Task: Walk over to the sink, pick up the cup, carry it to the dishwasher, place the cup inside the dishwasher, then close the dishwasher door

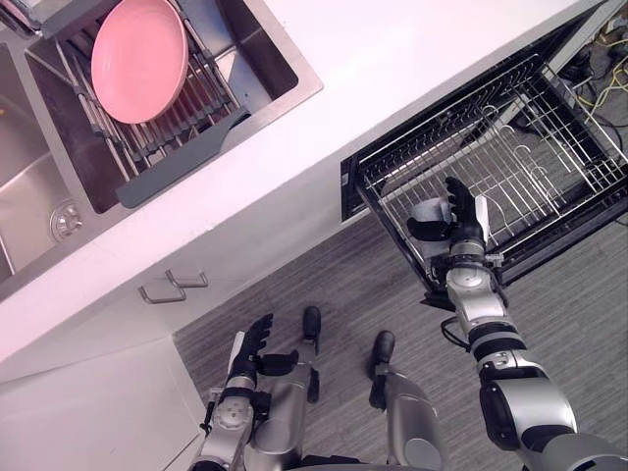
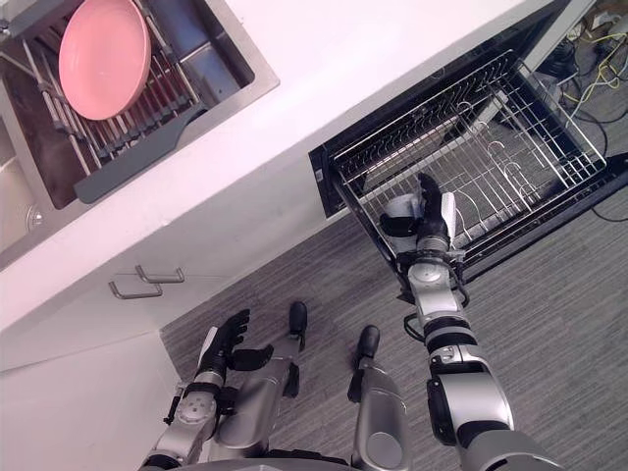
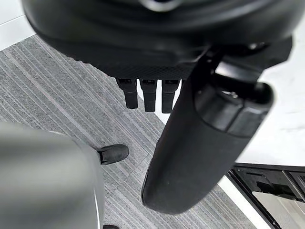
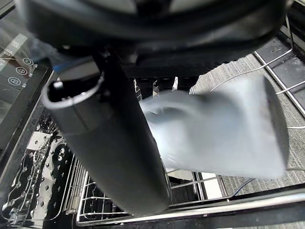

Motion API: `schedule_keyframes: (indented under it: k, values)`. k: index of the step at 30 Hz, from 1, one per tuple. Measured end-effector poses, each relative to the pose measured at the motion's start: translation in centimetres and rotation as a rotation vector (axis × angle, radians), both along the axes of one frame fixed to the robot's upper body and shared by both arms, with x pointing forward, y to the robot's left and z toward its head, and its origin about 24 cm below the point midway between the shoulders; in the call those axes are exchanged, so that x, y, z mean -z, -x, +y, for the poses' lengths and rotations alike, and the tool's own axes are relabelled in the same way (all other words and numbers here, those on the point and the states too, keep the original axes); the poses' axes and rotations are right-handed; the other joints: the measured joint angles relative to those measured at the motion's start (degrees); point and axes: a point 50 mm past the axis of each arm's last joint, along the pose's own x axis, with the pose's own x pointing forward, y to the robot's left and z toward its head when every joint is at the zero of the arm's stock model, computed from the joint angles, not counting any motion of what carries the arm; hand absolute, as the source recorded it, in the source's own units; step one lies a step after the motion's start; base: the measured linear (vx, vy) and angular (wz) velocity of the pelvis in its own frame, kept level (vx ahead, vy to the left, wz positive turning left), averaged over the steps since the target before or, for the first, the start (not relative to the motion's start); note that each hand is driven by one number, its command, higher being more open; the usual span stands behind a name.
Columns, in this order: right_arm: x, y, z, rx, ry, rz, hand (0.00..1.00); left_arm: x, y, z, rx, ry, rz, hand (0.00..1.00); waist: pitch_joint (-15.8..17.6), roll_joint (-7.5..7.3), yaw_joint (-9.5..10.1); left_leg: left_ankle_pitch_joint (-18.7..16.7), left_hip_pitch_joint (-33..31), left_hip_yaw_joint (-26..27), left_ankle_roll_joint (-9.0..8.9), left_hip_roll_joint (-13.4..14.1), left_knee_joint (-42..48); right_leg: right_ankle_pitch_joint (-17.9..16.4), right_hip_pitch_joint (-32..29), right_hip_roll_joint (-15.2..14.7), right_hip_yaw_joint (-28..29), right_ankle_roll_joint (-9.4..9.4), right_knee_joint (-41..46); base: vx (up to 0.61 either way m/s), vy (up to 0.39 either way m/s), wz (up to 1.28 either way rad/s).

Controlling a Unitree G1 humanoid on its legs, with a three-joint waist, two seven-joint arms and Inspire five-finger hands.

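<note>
Hovering above the near corner of the pulled-out dishwasher rack (image 1: 535, 147), a pale grey cup (image 1: 428, 217) is being released by the right hand (image 1: 463, 228), arm reaching forward. The left hand (image 1: 251, 350) hangs low, fingers loosely straight.

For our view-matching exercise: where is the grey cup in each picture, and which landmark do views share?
Left eye view: cup at the right hand, over the wire rack's edge.
Right eye view: cup at the same spot, centre-right.
Right wrist view: cup large, against the right hand.
Left wrist view: left hand over the floor instead.
Shared landmark: the wire rack.
</note>
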Motion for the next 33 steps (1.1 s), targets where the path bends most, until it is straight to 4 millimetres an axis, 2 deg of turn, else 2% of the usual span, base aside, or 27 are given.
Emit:
schedule_keyframes:
  k: [8,14,17,22,30,33]
  values:
    - [-0.3,1.1,1.3,-0.033,-0.035,-0.071,0.9,0.2,0.1,0.1,-0.001,-0.005,0.015,0.9,-0.1,-0.13,-0.08,0.5,1.7,-0.5,0.0,0.1,-0.9,0.0,1.9,0.2,-0.6,-0.02,-0.9,0.02,-0.005,0.03]
    - [0.4,3.5,2.8,-0.045,-0.089,-0.133,0.9,0.8,0.5,0.3,0.004,-0.008,0.05,0.9,-0.4,-0.81,-1.56,0.2,2.6,-0.8,-0.35,-0.1,-0.9,0.2,3.8,0.2,-1.1,0.26,-2.3,0.05,-0.003,0.03]
    - [1.3,5.0,3.2,-0.044,-0.1,-0.128,0.9,1.2,0.9,0.7,0.0,-0.02,0.084,0.9,-1.0,-1.93,-1.78,0.0,3.3,-0.6,-0.64,-0.1,-0.9,0.2,4.6,0.2,-1.0,0.29,-2.8,0.02,-0.001,-0.01]
    - [2.4,7.3,3.8,-0.046,-0.118,-0.122,0.9,1.8,1.6,1.5,-0.004,-0.045,0.124,0.9,-3.3,-4.46,-2.42,-0.7,5.5,-0.3,-1.56,0.0,-0.9,0.3,7.0,0.4,-0.6,0.43,-4.0,0.01,-0.003,-0.03]
    - [3.5,11.0,4.0,-0.057,-0.163,-0.129,0.9,3.2,4.2,2.3,-0.039,-0.046,0.221,0.9,-10.2,-4.77,-3.27,-2.2,8.2,1.0,-1.44,0.1,-0.9,1.0,10.7,0.9,0.4,0.7,-7.3,0.04,0.002,-0.08]
    - [3.4,11.9,4.1,-0.074,-0.178,-0.141,0.9,3.4,4.7,2.3,-0.043,-0.046,0.24,0.9,-11.5,-4.76,-3.48,-2.7,9.7,1.5,-1.31,0.2,-1.0,1.0,12.3,1.1,1.0,0.71,-8.3,0.06,-0.005,-0.11]
